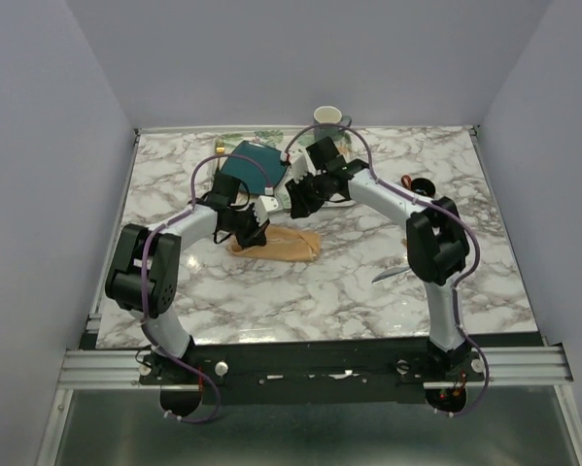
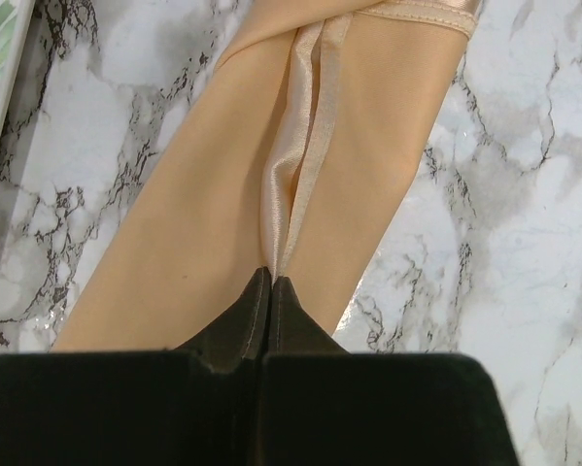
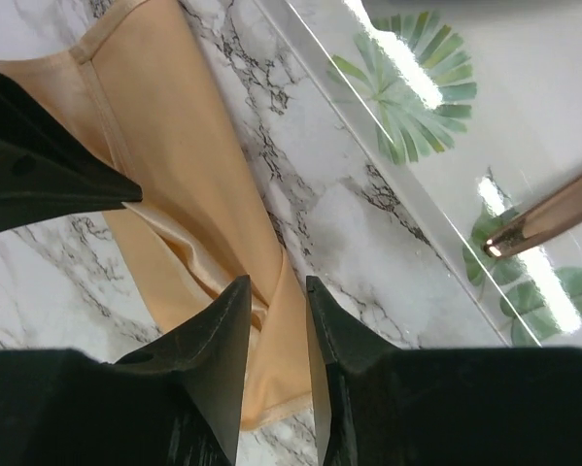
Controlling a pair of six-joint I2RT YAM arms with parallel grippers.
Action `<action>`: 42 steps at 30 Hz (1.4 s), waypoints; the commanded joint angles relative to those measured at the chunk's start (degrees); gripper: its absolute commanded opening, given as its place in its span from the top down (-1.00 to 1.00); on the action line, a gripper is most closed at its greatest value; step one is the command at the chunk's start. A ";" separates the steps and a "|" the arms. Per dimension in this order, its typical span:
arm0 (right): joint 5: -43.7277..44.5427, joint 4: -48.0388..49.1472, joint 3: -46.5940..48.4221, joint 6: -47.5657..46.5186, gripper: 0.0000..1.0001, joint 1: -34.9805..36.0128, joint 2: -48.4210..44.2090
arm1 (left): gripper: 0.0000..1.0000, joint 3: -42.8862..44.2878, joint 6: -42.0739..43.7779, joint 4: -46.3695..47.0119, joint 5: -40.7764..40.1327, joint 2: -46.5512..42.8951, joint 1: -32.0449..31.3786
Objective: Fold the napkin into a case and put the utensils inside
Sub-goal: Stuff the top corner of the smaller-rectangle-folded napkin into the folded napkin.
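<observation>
Plainly, the left gripper [image 2: 271,283] has its jaws pressed together on the napkin [image 2: 368,165], pinching it where the two satin hems meet along its middle. From that pinch the cloth runs straight ahead of the jaws as a long folded strip, flat on the table [image 2: 533,243]. The right gripper [image 3: 278,291] stands over the same strip, its jaws a little apart, with a cloth fold showing in the gap just below the tips; it seems to grip nothing. Both arms are at the napkin, so the next fold likely turns on this long axis. Beyond the right jaws lies the leaf-patterned tray [image 3: 524,107], a gold handle [image 3: 548,214] on it.
</observation>
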 commanded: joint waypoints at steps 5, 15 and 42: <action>-5.54 -3.89 6.33 2.03 0.28 0.32 8.20 | 1.00 1.51 0.68 -0.67 0.66 0.79 -0.16; -7.13 -4.24 8.35 0.71 0.27 0.68 11.80 | 1.00 1.95 0.15 -0.59 0.40 1.50 -0.25; -12.66 -4.33 2.91 -0.79 0.99 4.02 9.87 | 1.00 -0.51 -1.78 -2.26 0.57 -2.37 -2.01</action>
